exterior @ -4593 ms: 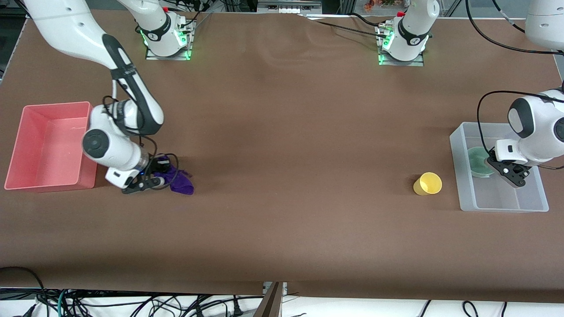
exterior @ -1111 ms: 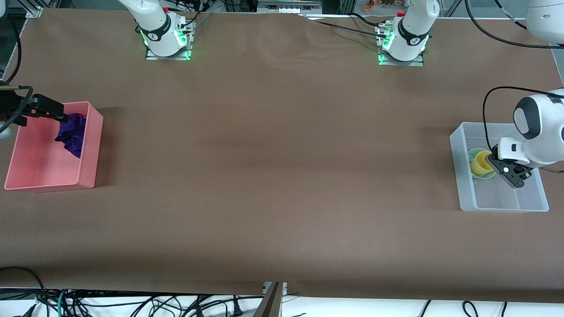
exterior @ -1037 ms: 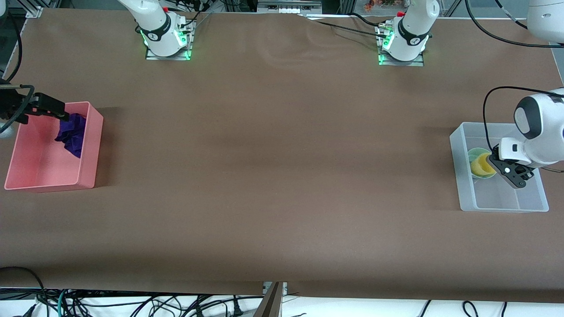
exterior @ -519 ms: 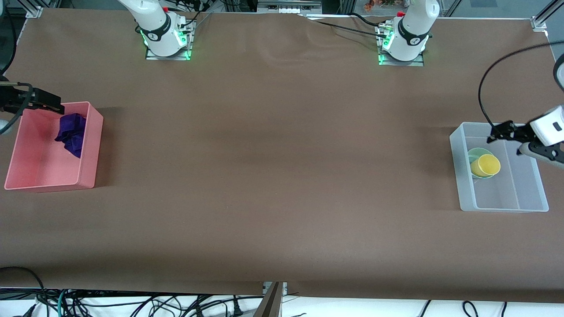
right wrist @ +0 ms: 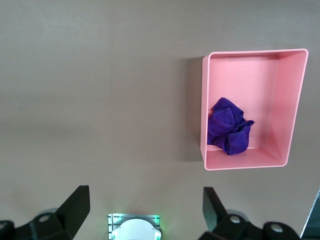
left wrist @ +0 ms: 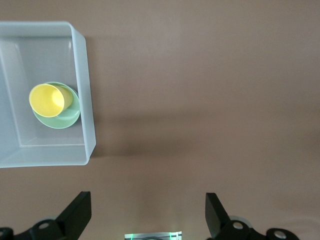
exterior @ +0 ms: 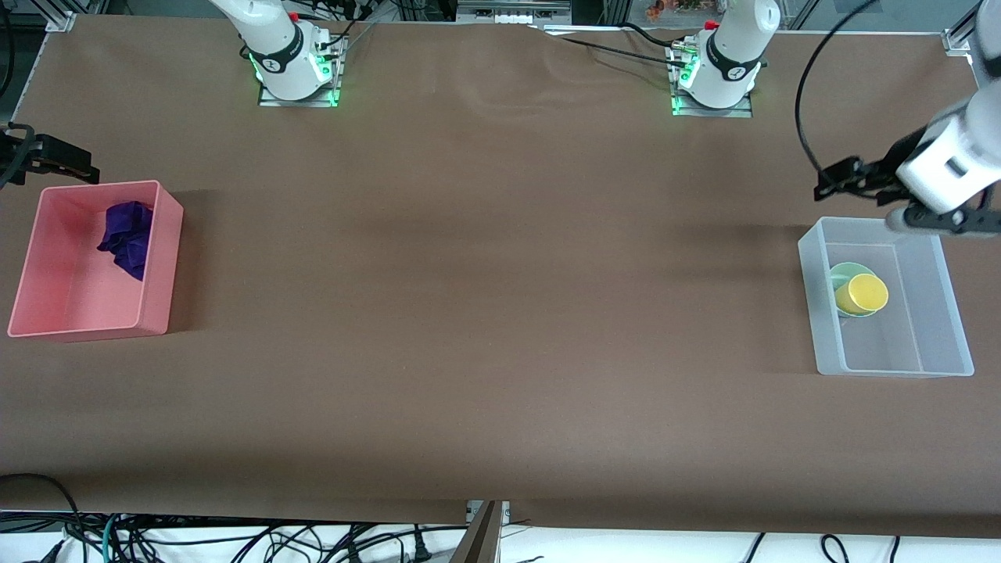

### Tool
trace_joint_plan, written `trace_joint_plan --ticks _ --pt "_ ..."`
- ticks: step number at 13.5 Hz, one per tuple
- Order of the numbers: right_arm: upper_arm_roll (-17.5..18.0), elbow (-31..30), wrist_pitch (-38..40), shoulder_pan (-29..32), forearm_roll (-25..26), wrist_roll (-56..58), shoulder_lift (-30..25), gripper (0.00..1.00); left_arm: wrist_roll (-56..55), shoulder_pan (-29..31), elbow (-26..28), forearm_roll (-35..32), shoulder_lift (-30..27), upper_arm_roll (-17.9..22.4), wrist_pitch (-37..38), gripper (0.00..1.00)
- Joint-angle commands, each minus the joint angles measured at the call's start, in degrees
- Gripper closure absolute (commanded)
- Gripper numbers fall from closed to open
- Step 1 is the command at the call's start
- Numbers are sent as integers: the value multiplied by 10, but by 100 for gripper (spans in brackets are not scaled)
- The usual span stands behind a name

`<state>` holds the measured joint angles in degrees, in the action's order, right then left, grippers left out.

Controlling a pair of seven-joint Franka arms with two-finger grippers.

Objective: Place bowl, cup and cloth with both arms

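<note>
Now cup (exterior: 860, 295) lies tilted in bowl (exterior: 846, 275), mouth toward front camera; cloth (exterior: 127, 237) crumpled in pink bin (exterior: 156, 266). Left end effector (exterior: 848, 173) and right end effector (exterior: 59, 156) both wide open, empty, over worktop (exterior: 485, 297).

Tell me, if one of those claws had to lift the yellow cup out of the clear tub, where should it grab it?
Probably by the rim. The yellow cup sits tilted in the mint-green bowl inside the clear bin, mouth open upward. Coming from above, one finger would go inside the mouth and one outside, on the side away from the bin's wall. The open left gripper is nearest.
</note>
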<state>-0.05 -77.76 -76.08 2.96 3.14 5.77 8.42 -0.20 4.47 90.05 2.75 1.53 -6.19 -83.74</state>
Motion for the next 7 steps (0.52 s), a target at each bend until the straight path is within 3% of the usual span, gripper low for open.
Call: trace_joint_plan --ticks 1,7 --pt "4 -14 2 4 -2 10 -5 0 -9 -16 -37 -3 -7 12 24 0" --pt "5 -14 4 2 -3 10 -4 0 -9 -39 -16 -5 -10 36 14 0"
